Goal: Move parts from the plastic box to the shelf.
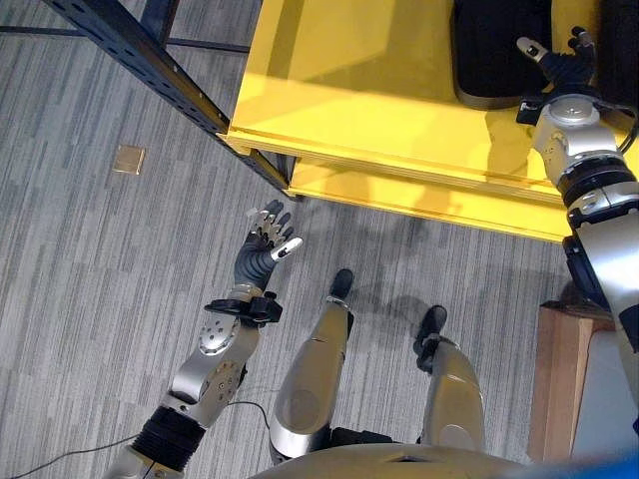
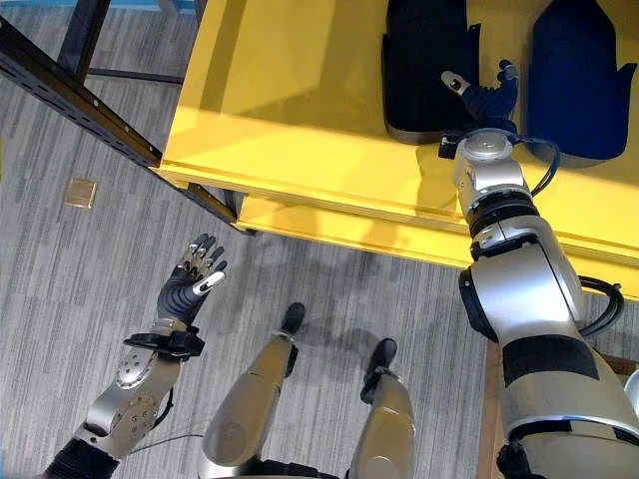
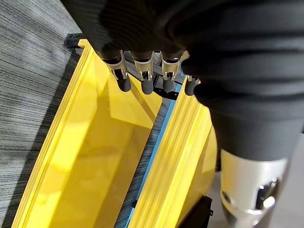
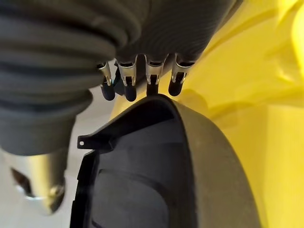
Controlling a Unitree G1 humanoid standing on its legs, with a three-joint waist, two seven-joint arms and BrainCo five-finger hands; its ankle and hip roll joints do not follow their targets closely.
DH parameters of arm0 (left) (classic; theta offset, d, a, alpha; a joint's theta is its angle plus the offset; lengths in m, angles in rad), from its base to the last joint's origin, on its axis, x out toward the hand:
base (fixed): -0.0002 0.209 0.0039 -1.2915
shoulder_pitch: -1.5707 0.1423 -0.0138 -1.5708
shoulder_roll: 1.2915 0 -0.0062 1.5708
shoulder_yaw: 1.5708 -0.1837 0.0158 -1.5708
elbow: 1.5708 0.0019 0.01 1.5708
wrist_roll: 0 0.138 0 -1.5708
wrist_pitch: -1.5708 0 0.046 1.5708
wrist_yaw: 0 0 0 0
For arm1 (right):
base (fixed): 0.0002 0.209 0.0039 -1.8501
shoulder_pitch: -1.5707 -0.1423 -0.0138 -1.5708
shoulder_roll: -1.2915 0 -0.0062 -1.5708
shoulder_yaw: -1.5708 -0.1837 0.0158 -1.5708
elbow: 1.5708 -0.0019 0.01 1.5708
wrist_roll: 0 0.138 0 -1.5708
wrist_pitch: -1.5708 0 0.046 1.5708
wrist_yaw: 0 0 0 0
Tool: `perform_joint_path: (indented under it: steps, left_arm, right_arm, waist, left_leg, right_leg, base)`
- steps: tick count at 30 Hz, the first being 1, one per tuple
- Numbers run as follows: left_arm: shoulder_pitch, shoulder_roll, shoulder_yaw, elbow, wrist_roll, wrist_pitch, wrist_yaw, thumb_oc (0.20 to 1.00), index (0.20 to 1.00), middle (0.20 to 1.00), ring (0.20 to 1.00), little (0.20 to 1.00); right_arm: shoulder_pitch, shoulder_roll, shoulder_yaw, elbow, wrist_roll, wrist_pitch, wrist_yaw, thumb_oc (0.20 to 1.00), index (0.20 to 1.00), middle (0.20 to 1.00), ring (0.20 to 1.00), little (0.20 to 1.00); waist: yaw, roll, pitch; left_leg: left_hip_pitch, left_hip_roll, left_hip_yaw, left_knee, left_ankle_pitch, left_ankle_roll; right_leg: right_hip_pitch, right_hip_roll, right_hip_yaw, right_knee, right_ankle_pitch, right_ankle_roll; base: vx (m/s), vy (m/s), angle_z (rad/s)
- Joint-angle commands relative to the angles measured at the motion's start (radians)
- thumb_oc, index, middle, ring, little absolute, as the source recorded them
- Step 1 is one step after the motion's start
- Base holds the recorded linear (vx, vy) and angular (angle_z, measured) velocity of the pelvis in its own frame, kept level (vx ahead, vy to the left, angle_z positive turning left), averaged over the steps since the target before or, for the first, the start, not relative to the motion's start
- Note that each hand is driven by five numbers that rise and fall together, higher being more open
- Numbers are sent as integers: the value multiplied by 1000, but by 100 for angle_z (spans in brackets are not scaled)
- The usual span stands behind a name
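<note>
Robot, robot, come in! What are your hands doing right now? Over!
Left hand open over the floor, empty. Right hand open, fingers straight, above a black part lying on the yellow shelf. Nothing in the way.

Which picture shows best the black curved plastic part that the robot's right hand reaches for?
The right eye view: the black curved plastic part lies on the yellow shelf, the right hand at its edge. The left eye view cuts off more of its top; the right wrist view shows just its near end, very close.
</note>
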Motion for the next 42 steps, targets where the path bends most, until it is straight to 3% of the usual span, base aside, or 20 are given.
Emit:
perform_joint_path:
  steps: [1, 6, 8, 9, 16, 17, 18, 34, 35, 42]
  left_arm:
    - [-3, 36, 24, -53, 2, -48, 5, 1000, 1000, 1000, 1000, 1000]
    - [-3, 37, 22, -51, 1, -48, 6, 1000, 1000, 1000, 1000, 1000]
    - [-2, 38, 22, -50, -2, -49, 5, 1000, 1000, 1000, 1000, 1000]
    - [-2, 39, 22, -52, -2, -50, 5, 1000, 1000, 1000, 1000, 1000]
    - [-3, 40, 21, -54, -5, -53, 6, 1000, 1000, 1000, 1000, 1000]
    - [-2, 40, 20, -54, -5, -53, 6, 1000, 1000, 1000, 1000, 1000]
    - [-4, 39, 19, -54, -6, -53, 6, 1000, 1000, 1000, 1000, 1000]
    - [-6, 34, 22, -43, -18, -47, 10, 1000, 1000, 1000, 1000, 1000]
    - [-4, 32, 23, -41, -20, -46, 10, 1000, 1000, 1000, 1000, 1000]
    - [1, 34, 24, -43, -22, -46, 10, 1000, 1000, 1000, 1000, 1000]
  right_arm:
    - [-81, -42, 22, -19, -25, -52, -11, 1000, 1000, 1000, 1000, 1000]
    - [-77, -25, 21, -17, -24, -52, -10, 1000, 1000, 1000, 1000, 1000]
    - [-72, -15, 19, -10, -19, -51, -8, 1000, 1000, 1000, 1000, 1000]
    - [-72, -14, 17, -9, -17, -52, -9, 1000, 1000, 1000, 1000, 1000]
    - [-58, -1, 5, -2, -12, -50, -6, 1000, 1000, 1000, 1000, 1000]
    - [-58, 0, 6, -2, -12, -50, -6, 1000, 1000, 1000, 1000, 1000]
    - [-55, 2, 3, -3, -11, -51, -6, 1000, 1000, 1000, 1000, 1000]
    - [-27, 95, -27, -46, 32, -59, -3, 1000, 1000, 1000, 1000, 1000]
    - [-24, 99, -31, -49, 35, -59, -4, 1000, 1000, 1000, 1000, 1000]
    - [-17, 112, -40, -74, 49, -66, -6, 1000, 1000, 1000, 1000, 1000]
  waist:
    - [6, -8, -4]
    - [2, -8, -1]
    - [0, -12, -3]
    - [2, -8, -1]
    - [0, -5, 5]
    - [0, -9, 2]
    - [1, -5, 6]
    - [5, -8, 8]
    - [6, -12, 7]
    - [11, -15, 7]
  left_leg:
    - [-31, 29, 31, 2, -21, -3]
    - [-28, 31, 33, -1, -20, -3]
    - [-19, 32, 33, 6, -48, -5]
    - [-29, 32, 34, -1, -20, -2]
    - [-32, 32, 37, 0, -19, -1]
    - [-22, 33, 36, 6, -47, -4]
    - [-32, 32, 37, 0, -19, -1]
    - [-37, 27, 38, 8, -21, 4]
    - [-25, 27, 37, 15, -51, 1]
    - [-28, 25, 35, 18, -53, 4]
  right_leg:
    - [91, 5, 1, 60, -124, -26]
    - [92, 7, 4, 62, -125, -26]
    - [99, 8, 11, 66, -145, -23]
    - [88, 8, 6, 63, -123, -26]
    - [87, 8, 7, 63, -123, -26]
    - [97, 8, 12, 67, -146, -23]
    - [87, 8, 7, 64, -124, -26]
    - [85, 9, 9, 66, -118, -26]
    - [97, 9, 14, 71, -142, -23]
    - [98, 7, 13, 70, -142, -22]
  base:
    - [0, 0, 0]
    - [16, -5, 0]
    - [39, -14, -1]
    - [-84, 25, -4]
    - [0, -2, -1]
    - [0, 0, 0]
    - [0, 0, 0]
    - [0, -1, 0]
    - [84, -37, -1]
    - [13, -5, 0]
